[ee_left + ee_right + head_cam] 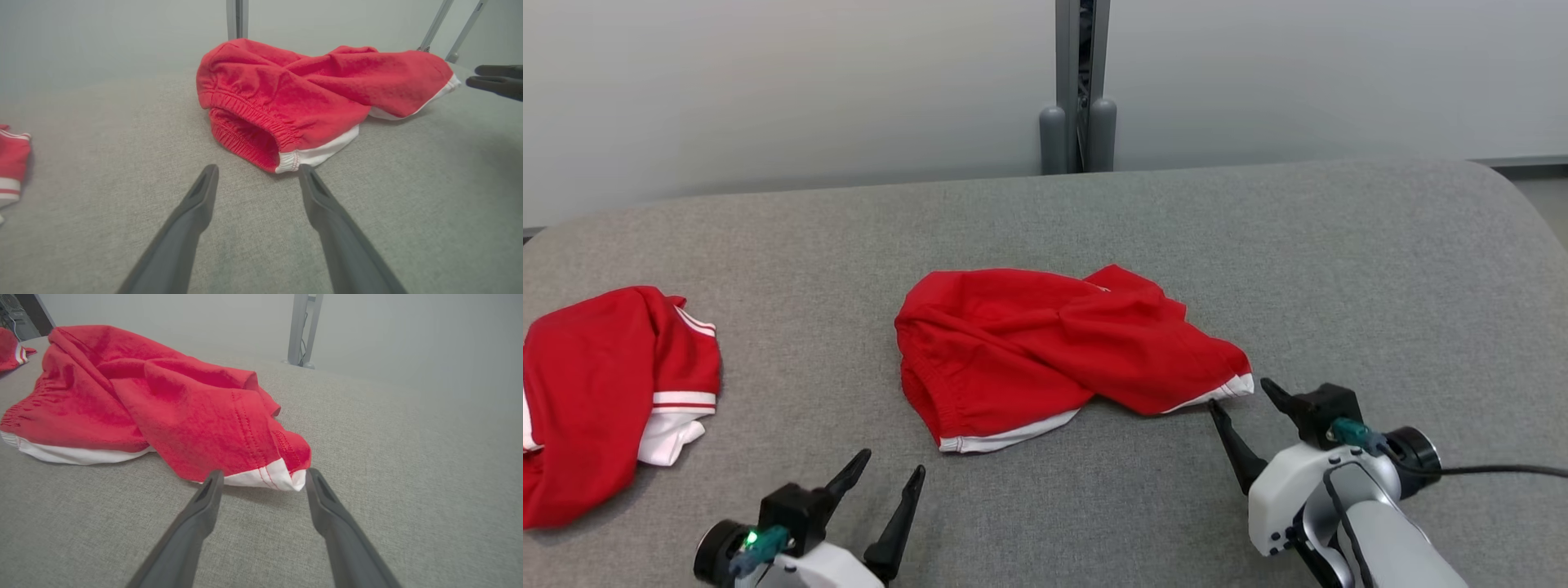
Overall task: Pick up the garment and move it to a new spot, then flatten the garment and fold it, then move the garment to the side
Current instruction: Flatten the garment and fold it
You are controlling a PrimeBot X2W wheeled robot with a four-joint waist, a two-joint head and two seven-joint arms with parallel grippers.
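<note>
Red shorts [1062, 351] lie mid-way on the grey surface [1339, 261], long axis roughly 9 to 3 in your head view. Your right gripper [1239, 394], fingers spread and empty, has the white hem corner [282, 477] at 12 o'clock, right at its tips, so it is the nearer arm. Your left gripper [892, 461], likewise spread and empty, sits short of the waistband [253, 122], which is at its 12 o'clock.
</note>
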